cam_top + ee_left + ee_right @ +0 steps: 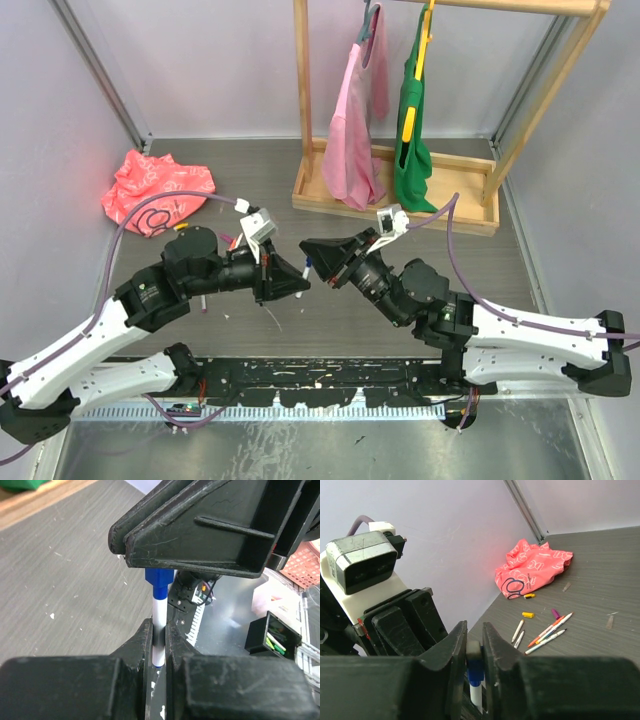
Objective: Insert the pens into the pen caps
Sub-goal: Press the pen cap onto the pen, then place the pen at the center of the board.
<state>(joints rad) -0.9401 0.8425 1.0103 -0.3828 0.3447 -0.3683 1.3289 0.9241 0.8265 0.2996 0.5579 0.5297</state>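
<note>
My left gripper [159, 625] is shut on a pen's white barrel [158, 611]. The pen points away, and its blue end sits in a blue pen cap [159, 581]. My right gripper [474, 630] is opening around that blue cap [475, 668], with the white barrel [476, 696] sticking out below it. In the top view the two grippers meet tip to tip above the table's middle, the left [290, 280] and the right [318, 262]. Several loose pens [547, 632] lie on the table, with a yellow cap [527, 614] and a purple cap [555, 613] near them.
A pink patterned bag [155, 190] lies at the back left. A wooden rack [400, 205] with a pink and a green garment stands at the back. In the left wrist view a black box [272, 635] sits beyond the table's near edge.
</note>
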